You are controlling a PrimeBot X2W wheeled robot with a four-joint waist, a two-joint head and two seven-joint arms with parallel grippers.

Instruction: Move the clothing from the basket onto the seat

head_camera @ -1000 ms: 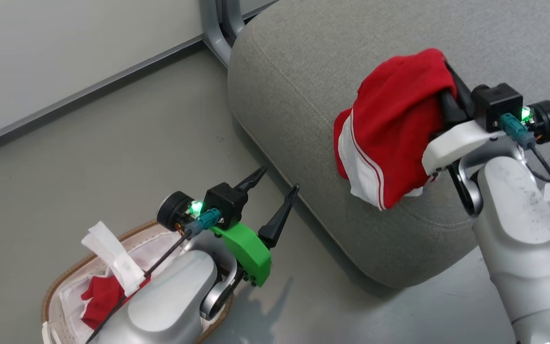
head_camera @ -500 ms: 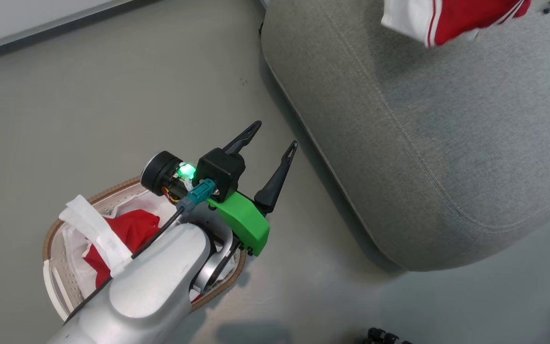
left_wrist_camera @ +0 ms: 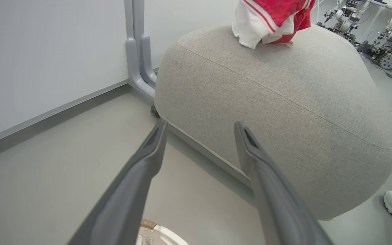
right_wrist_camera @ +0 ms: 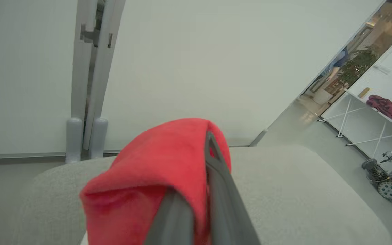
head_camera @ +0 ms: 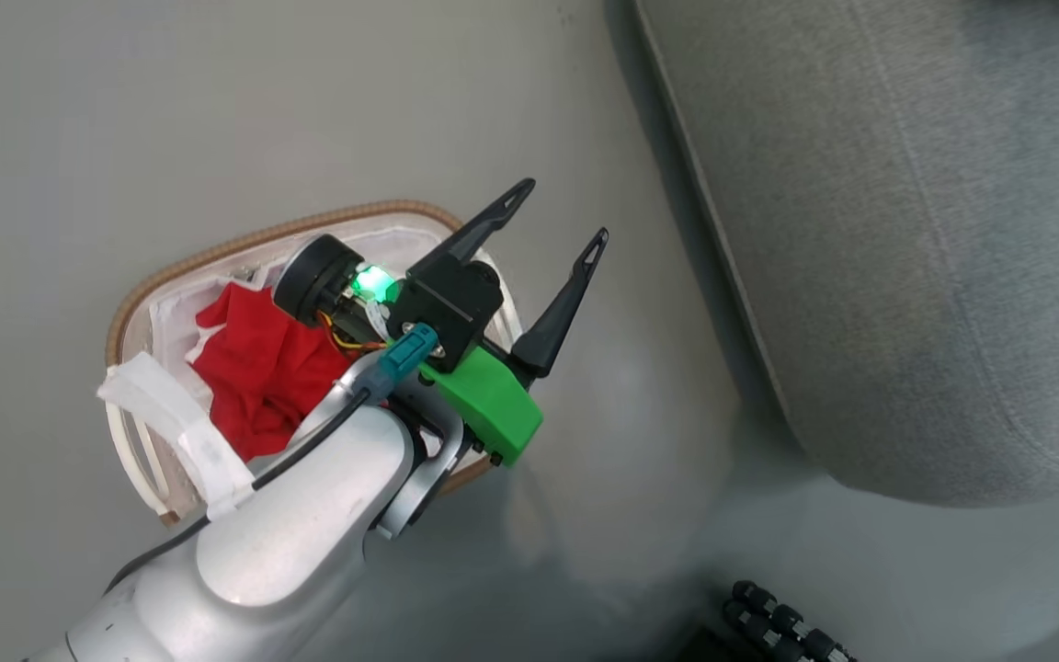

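Head view: the basket (head_camera: pixel 217 246) holds one red garment (head_camera: pixel 258 368); the left tool (head_camera: pixel 559 214) hovers at its right rim, fingers spread wide, empty, left of the seat (head_camera: pixel 906 230). Left wrist view: a second garment (left_wrist_camera: pixel 271 15) hangs over the seat's far side. Right wrist view: the right tool (right_wrist_camera: pixel 199 160) pinches it.

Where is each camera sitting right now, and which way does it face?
Head: on the head, facing down at floor, basket, seat edge; left gripper, open, and forearm show.
Left wrist: faces along its fingers toward the seat and held garment.
Right wrist: faces the wall over the seat; right gripper shut on that garment.
Shared: the seat.
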